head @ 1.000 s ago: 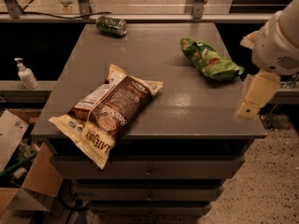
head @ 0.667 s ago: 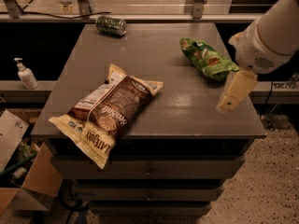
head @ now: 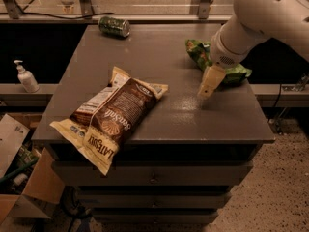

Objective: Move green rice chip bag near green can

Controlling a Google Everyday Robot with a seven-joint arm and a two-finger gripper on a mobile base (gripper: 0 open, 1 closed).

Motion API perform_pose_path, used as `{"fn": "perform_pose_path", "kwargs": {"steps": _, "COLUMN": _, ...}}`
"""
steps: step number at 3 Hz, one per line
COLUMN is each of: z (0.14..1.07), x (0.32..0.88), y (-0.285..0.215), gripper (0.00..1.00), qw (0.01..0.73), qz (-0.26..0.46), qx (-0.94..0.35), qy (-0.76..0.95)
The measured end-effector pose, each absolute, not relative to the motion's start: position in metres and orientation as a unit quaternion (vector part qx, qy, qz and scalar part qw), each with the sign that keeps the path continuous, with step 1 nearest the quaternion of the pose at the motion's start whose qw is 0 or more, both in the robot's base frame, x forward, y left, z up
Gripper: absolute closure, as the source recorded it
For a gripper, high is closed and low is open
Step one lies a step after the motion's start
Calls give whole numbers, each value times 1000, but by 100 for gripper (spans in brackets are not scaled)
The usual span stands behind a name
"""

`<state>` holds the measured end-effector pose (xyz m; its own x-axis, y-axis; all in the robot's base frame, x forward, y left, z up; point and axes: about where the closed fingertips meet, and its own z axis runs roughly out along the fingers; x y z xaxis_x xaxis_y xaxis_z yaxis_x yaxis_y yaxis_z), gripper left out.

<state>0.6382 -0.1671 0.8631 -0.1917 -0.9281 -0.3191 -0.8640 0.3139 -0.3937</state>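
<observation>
The green rice chip bag (head: 199, 52) lies on the right side of the grey cabinet top (head: 159, 47), partly hidden behind my arm; its right end shows past the wrist. The green can (head: 114, 26) lies on its side at the far left corner of the top. My gripper (head: 210, 82) hangs just in front of the bag, over the right part of the top, with one pale finger (head: 211, 80) pointing down. It holds nothing that I can see.
A large brown-and-cream snack bag (head: 108, 115) lies at the front left, overhanging the edge. A soap dispenser (head: 26, 77) stands on a low shelf at left. Cardboard boxes (head: 29, 187) sit on the floor at lower left. A railing runs behind the cabinet.
My arm has swung left and inward from the right edge, over the top, and now covers part of the green rice chip bag. The bag and can have not moved.
</observation>
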Motion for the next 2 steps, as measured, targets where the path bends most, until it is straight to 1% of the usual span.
{"fn": "perform_pose_path", "kwargs": {"steps": 1, "z": 862, "x": 640, "y": -169, "gripper": 0, "qw": 256, "qz": -62, "qx": -582, "qy": 770}}
{"fn": "perform_pose_path", "kwargs": {"steps": 2, "z": 857, "x": 654, "y": -178, "gripper": 0, "qw": 259, "qz": -68, "qx": -580, "qy": 769}}
